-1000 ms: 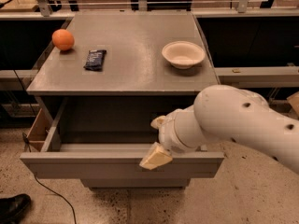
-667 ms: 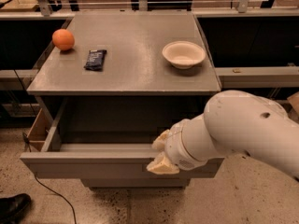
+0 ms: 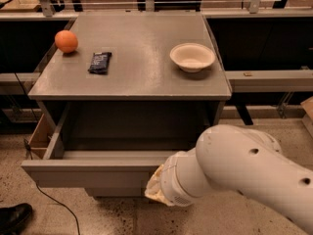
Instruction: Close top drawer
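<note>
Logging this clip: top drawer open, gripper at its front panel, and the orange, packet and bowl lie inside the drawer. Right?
Not quite. In the camera view the orange, packet and bowl sit on the cabinet top, not inside the top drawer; it is open, with the gripper at its front panel.

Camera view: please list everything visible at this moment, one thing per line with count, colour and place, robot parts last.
Grey cabinet: one, grey, centre of view.
Wide grey top drawer: one, grey, pulled out open under the cabinet top.
Round orange fruit: one, orange, back left of the cabinet top.
Flat black packet: one, black, cabinet top, right of the fruit.
Shallow cream bowl: one, cream, right side of the cabinet top.
Black shoe: one, black, floor, lower left corner.
Dark cable: one, dark, floor at left.
White robot arm: one, white, lower right.
Gripper: one, cream, at the drawer's front panel, largely hidden behind the wrist.
</note>
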`<state>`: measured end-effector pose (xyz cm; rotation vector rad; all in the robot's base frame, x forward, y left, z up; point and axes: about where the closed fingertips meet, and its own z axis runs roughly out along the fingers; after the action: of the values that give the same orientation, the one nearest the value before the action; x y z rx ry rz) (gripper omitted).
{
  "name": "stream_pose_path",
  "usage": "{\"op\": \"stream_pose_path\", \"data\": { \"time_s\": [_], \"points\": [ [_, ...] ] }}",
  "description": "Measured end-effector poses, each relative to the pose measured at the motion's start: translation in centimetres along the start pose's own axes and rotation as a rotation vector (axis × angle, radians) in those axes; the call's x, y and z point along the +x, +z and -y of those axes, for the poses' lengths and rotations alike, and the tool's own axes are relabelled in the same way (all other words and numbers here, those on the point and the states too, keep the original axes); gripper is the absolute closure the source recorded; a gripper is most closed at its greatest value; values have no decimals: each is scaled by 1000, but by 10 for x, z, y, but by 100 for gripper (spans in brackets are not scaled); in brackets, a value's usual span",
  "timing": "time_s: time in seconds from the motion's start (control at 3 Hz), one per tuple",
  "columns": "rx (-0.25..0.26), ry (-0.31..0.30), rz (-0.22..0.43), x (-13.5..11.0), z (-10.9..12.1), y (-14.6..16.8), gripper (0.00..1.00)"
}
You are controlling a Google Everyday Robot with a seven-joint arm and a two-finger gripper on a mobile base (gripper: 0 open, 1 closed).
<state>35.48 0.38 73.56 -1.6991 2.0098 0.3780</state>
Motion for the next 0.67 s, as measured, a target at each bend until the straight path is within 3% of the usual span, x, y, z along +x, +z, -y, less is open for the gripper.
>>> {"op": "stream_pose_path", "data": {
  "time_s": [0.67],
  "points": [
    [-9,-9,-16,-1,-11,6,100]
  ]
}}
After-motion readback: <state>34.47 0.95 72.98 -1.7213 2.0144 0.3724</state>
